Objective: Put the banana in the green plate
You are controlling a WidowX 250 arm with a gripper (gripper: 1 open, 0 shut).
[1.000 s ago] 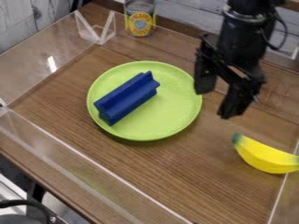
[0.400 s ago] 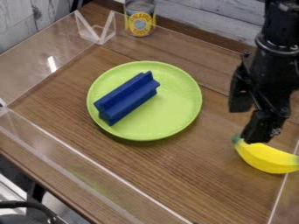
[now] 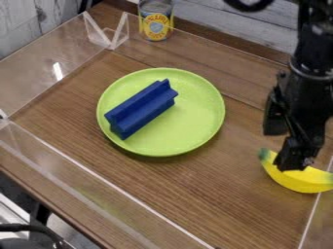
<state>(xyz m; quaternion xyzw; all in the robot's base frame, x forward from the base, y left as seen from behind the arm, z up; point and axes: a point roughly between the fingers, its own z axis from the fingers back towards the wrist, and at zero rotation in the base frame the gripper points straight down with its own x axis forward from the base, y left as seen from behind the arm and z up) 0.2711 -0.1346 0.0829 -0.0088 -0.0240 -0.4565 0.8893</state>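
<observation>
Over on the left sat the green plate (image 3: 196, 128), round and lime-coloured with a raised rim, and a blue ridged block (image 3: 140, 107) lay slantwise across its middle. Behind it, against the back wall, stood a small yellow-labelled can (image 3: 156, 20).

To the right of the plate, on the bare wooden table (image 3: 156, 195), the black gripper (image 3: 294, 144) hung pointing straight down, its jaws spread wide with nothing between them. The banana (image 3: 301, 177) lay on the table directly below and a shade toward the camera, near the right edge and well apart from the plate. One finger seemed to stand just over its green-tipped end, though I could not tell whether it touched.

The banana's long axis ran roughly left to right, the green tip at the left and the curve bowing toward me. It looked small, smooth and plastic, bright yellow. To my eye the jaws needed to settle astride its middle, across that axis, before closing.
</observation>
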